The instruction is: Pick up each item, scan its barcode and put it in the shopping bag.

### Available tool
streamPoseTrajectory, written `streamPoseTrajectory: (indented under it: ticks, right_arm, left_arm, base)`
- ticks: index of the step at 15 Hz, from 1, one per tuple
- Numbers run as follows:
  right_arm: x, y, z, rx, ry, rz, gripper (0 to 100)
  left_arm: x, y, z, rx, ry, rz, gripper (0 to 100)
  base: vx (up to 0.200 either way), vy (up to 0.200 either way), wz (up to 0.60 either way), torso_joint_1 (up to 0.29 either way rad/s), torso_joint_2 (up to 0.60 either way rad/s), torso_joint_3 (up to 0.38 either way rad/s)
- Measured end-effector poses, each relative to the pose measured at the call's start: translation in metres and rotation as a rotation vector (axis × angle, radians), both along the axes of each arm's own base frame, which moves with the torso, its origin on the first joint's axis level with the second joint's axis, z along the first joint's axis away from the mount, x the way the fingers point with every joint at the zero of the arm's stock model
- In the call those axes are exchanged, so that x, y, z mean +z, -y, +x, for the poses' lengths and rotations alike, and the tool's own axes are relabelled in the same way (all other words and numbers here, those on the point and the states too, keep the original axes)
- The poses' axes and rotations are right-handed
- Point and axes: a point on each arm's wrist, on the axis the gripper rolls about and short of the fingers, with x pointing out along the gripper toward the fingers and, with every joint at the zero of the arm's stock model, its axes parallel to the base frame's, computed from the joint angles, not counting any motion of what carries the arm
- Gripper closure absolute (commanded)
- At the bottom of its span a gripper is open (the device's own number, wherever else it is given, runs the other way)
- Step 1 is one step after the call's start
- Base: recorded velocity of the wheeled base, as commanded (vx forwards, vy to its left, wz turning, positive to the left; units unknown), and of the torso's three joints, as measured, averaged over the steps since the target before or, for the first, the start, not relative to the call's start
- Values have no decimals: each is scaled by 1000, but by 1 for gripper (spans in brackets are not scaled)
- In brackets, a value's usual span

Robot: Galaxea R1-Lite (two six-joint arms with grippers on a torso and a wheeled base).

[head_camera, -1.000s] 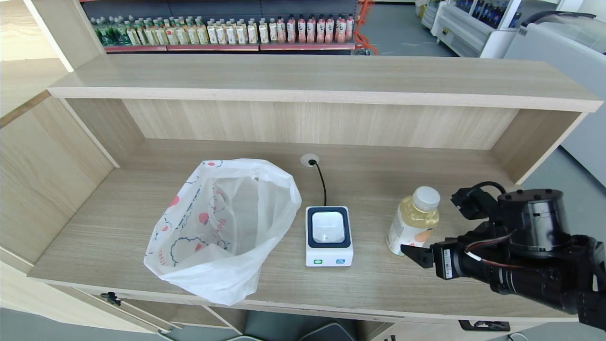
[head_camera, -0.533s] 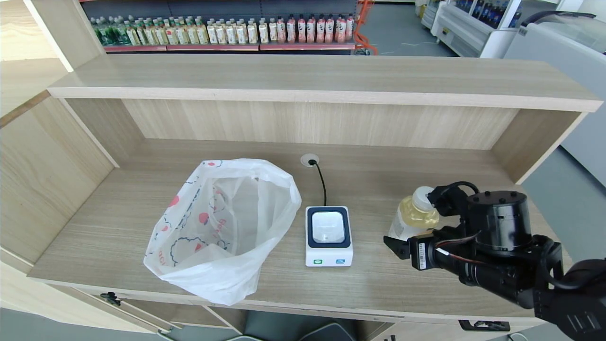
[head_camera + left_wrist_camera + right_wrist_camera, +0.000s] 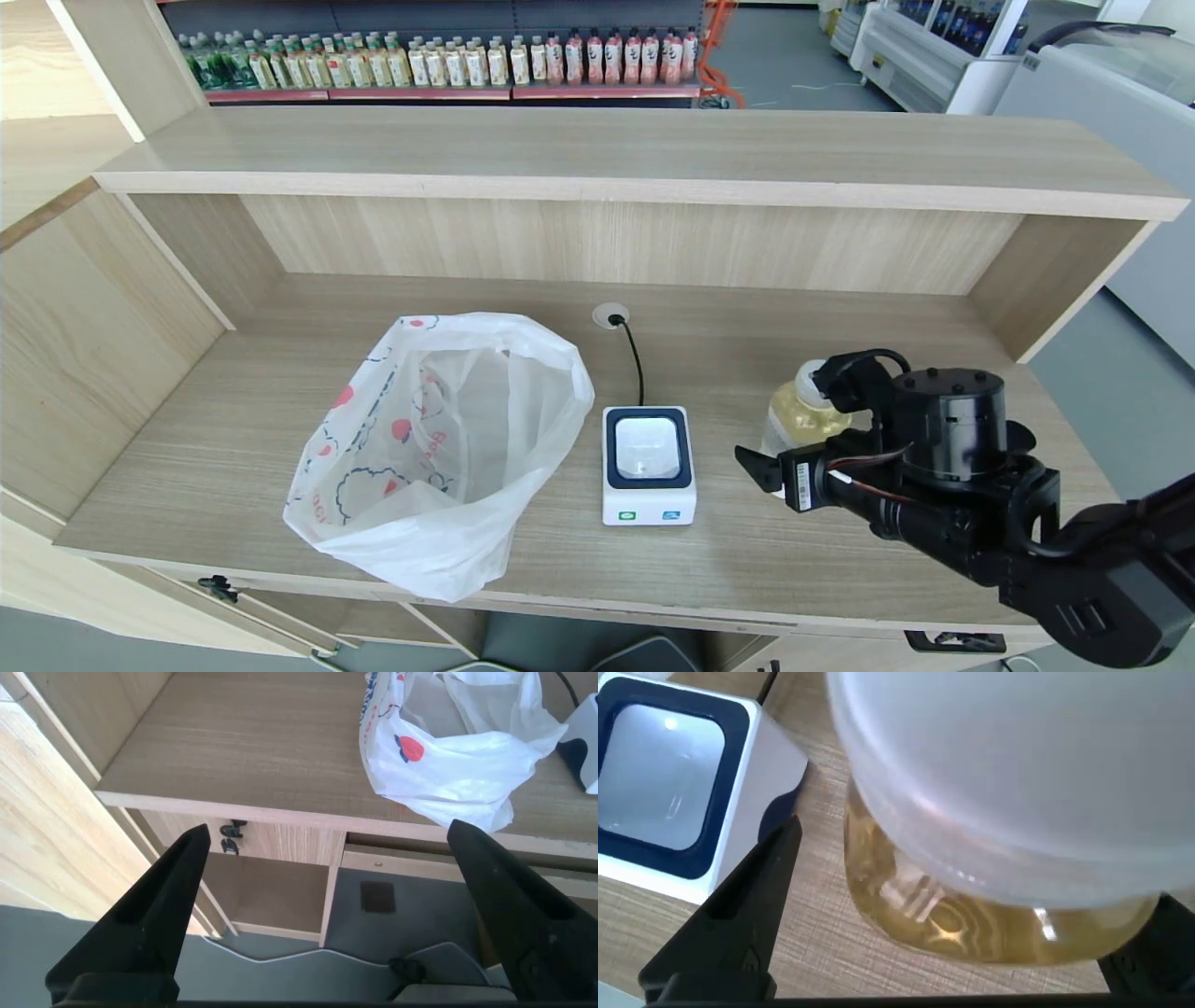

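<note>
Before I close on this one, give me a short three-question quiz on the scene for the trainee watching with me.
1. True or false: the bottle already lies inside the shopping bag.
2. What sits on the counter between bag and bottle? A) a basket B) the scanner C) a tray
3. Which arm's jaws flank the bottle, and are they open or shut?
Key: 1 false, it stands on the counter; 2 B; 3 those of the right arm, open.

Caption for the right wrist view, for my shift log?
Open right gripper straddles the capped drink bottle, scanner beside it on the wooden counter.
</note>
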Motion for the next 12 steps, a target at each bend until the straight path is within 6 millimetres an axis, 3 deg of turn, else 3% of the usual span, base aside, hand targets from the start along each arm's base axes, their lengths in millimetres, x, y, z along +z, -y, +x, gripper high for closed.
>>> streamPoseTrajectory:
  ticks: [8, 9, 12]
  right_arm:
    - [-2, -4, 17, 7, 74, -45, 0]
    - [-3, -5, 20, 5, 78, -35, 100]
    - [-2, -7, 29, -5, 108, -3, 100]
  left_arm:
    - [0, 0, 0, 1, 0, 0, 0]
    - [0, 0, 0, 0, 0, 0, 0]
    - [0, 0, 0, 0, 0, 0, 0]
  base:
    - [0, 0, 0, 0, 0, 0]
    - [0, 0, 0, 0, 0, 0]
    - [0, 0, 0, 0, 0, 0]
